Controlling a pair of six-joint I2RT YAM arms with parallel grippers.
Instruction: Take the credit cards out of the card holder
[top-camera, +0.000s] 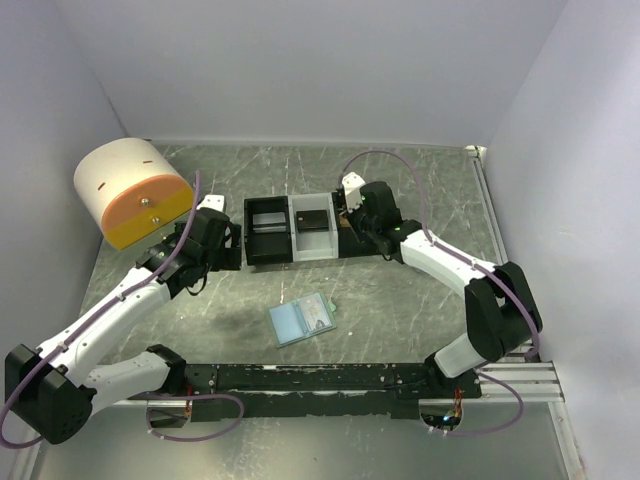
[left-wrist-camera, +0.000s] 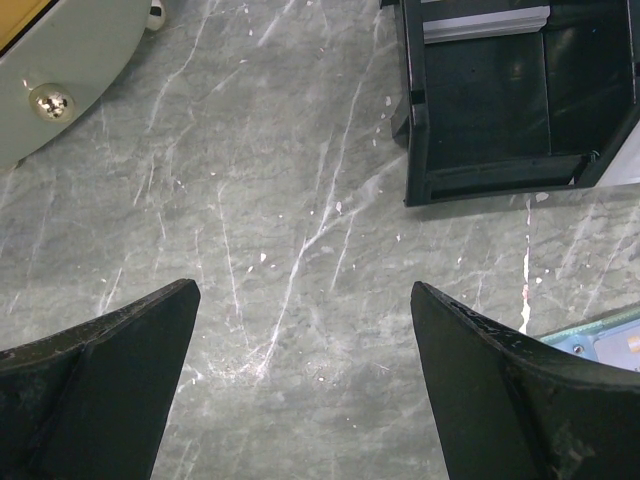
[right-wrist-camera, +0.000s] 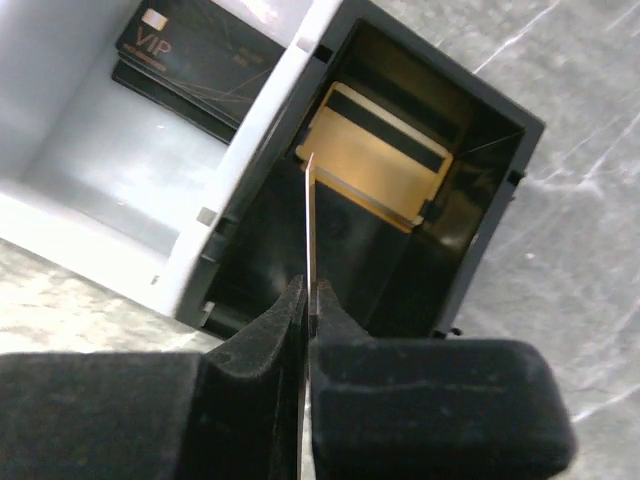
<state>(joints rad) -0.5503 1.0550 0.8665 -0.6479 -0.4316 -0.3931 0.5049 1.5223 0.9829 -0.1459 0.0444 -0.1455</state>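
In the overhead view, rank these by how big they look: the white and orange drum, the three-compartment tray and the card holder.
1. the white and orange drum, but it stands taller, nearer the camera, so its lead is unsure.
2. the three-compartment tray, right end covered.
3. the card holder, clearly smallest.

You have a grey-green marbled worktop, white-veined, directly under the left tool. Plain pale walls stand ahead of that tool and off to both its sides. Light even, diffuse; shadows soft.
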